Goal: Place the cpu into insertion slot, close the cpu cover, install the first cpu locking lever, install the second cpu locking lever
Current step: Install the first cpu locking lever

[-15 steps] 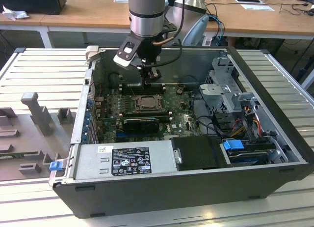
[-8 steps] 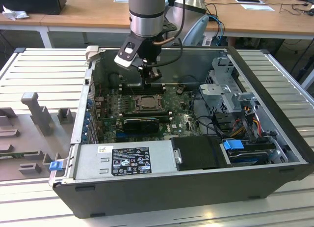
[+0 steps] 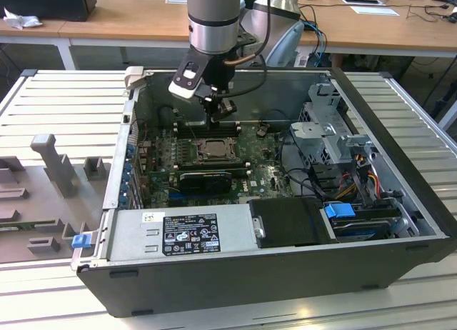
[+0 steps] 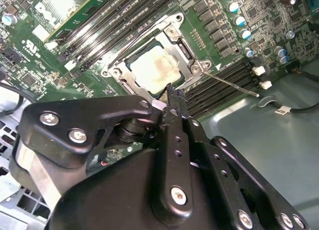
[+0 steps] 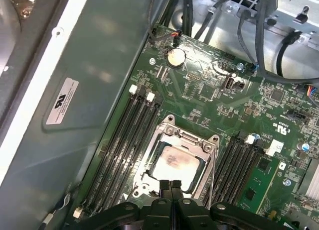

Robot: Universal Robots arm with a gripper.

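- Chip [image 5: 175, 163] sits in the socket [image 4: 175, 22]. The cover [image 4: 127, 80] lies flat around it.
- Gripper [image 5: 172, 184] is clenched, fingers pressed together on nothing. Its tip is at the socket's edge; contact unclear.
- A thin lever [image 4: 232, 84] juts out over the memory slots [image 4: 227, 73] and looks unlatched.
- Judgement: a lever step is in hand. It calls for a narrow, steady push on that rod.

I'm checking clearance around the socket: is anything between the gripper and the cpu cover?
Nothing visible. In the first wrist view, the gripper, shut, hangs just over one edge of the cpu cover, which lies flat, framing the cpu. The memory slots run along both sides, out of the way.
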